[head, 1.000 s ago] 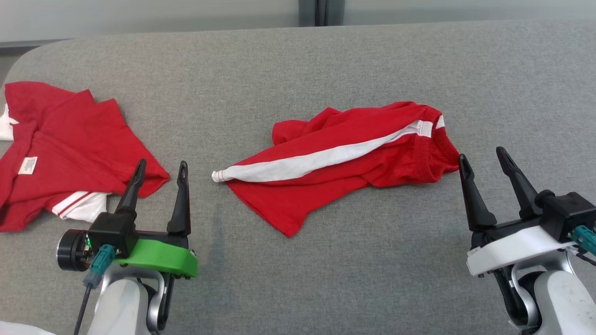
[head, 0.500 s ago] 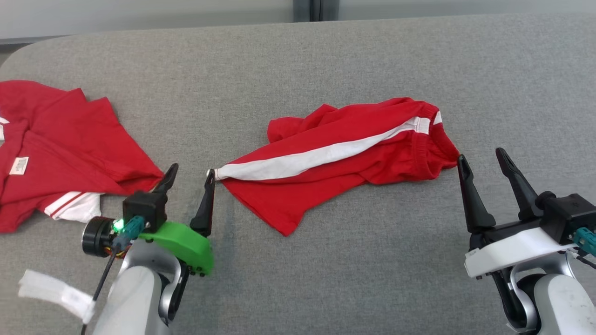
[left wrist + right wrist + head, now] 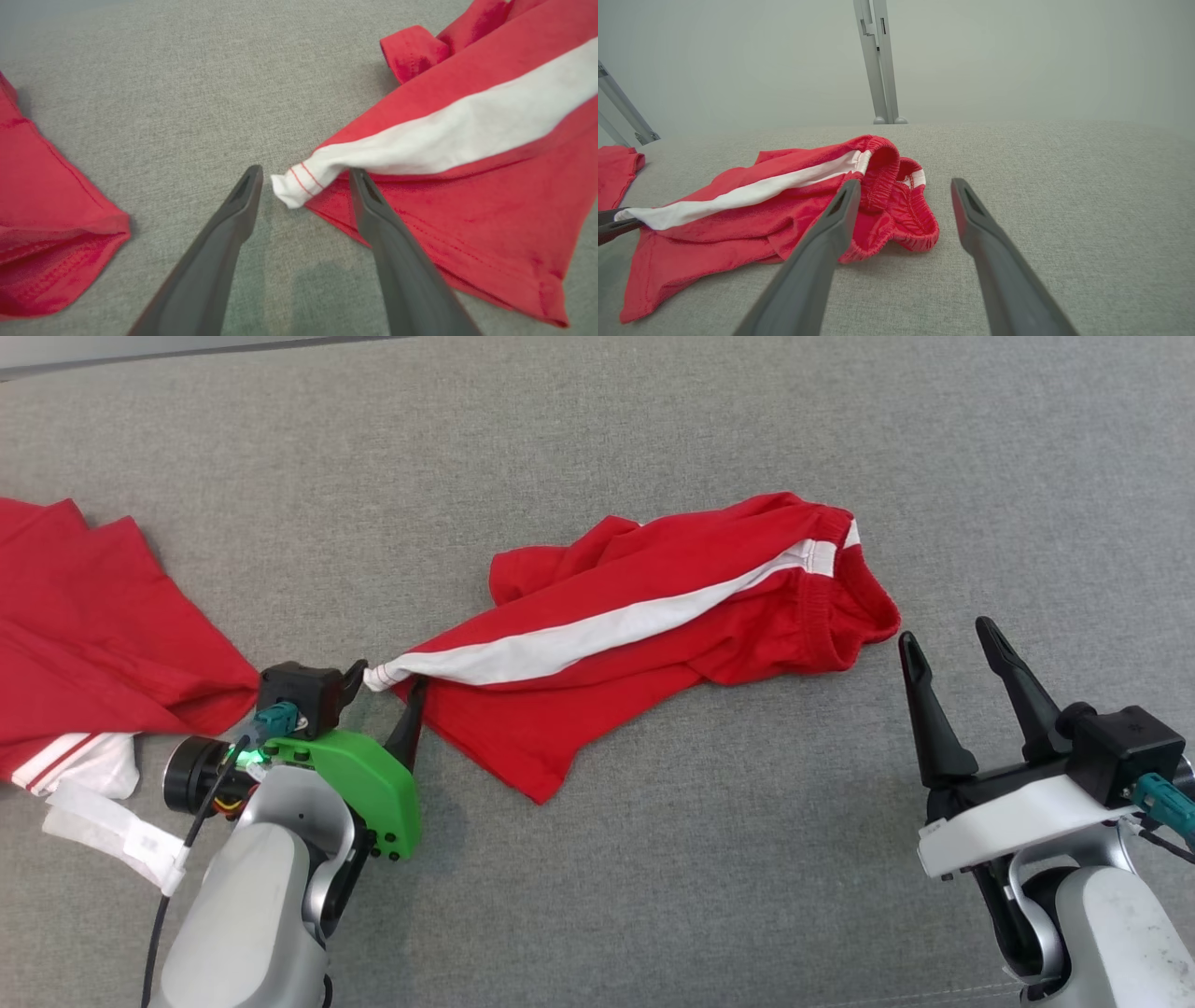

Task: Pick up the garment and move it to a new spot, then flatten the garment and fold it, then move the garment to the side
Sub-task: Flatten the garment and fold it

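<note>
Shirt, left of shorts, runs off head view.

the garment is soft matt cloth, the table cover coarse woven fabric.

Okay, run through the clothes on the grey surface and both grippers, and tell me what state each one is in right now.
Red shorts, crumpled and unfolded, lying on the grey surface.
Red shirt, spread fairly flat with some folds, not held.
Left gripper, open, fingers either side of the shorts' white hem tip, not clamped.
Right gripper, open, empty, beside the waistband.
</note>
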`<state>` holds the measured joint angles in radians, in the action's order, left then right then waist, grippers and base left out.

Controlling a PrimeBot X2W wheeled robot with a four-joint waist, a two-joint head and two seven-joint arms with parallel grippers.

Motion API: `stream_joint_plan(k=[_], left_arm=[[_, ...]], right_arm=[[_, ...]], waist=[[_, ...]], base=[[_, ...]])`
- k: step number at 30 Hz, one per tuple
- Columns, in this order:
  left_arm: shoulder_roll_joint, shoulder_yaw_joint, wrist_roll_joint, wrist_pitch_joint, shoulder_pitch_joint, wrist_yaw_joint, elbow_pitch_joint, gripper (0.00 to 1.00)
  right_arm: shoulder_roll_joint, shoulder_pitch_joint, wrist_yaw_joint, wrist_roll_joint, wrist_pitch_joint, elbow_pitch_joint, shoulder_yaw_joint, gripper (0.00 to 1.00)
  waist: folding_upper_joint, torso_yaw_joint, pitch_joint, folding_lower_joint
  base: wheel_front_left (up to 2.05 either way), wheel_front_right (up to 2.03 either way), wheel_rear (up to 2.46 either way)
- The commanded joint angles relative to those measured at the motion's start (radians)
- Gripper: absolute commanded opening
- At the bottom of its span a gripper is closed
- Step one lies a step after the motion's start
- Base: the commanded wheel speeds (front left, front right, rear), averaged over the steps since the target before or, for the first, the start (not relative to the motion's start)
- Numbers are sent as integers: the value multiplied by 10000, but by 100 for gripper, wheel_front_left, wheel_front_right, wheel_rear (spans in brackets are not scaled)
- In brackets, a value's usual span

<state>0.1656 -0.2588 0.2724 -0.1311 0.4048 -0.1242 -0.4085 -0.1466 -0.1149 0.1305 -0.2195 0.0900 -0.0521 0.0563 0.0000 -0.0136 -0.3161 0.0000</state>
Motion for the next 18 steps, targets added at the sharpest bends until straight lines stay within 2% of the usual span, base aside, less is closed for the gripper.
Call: stream_joint_plan(k=[1, 9, 18], left_arm=[[105, -28, 90, 120, 148, -49, 61, 0], [146, -417, 277, 299, 328, -61, 457, 0], [-59, -749, 189, 625, 428, 6, 892, 0]], right_arm=[[-44, -175, 3, -60, 57, 73, 21, 100], [-373, -777, 4, -186, -120, 523, 516, 100], [-817, -2114, 3, -629, -336, 1874, 1238, 100]], waist=[[0, -59, -119, 0], [0, 300, -381, 0], [0, 918, -717, 0]], base=[[0, 0, 0], [0, 0, 0], [0, 0, 0]])
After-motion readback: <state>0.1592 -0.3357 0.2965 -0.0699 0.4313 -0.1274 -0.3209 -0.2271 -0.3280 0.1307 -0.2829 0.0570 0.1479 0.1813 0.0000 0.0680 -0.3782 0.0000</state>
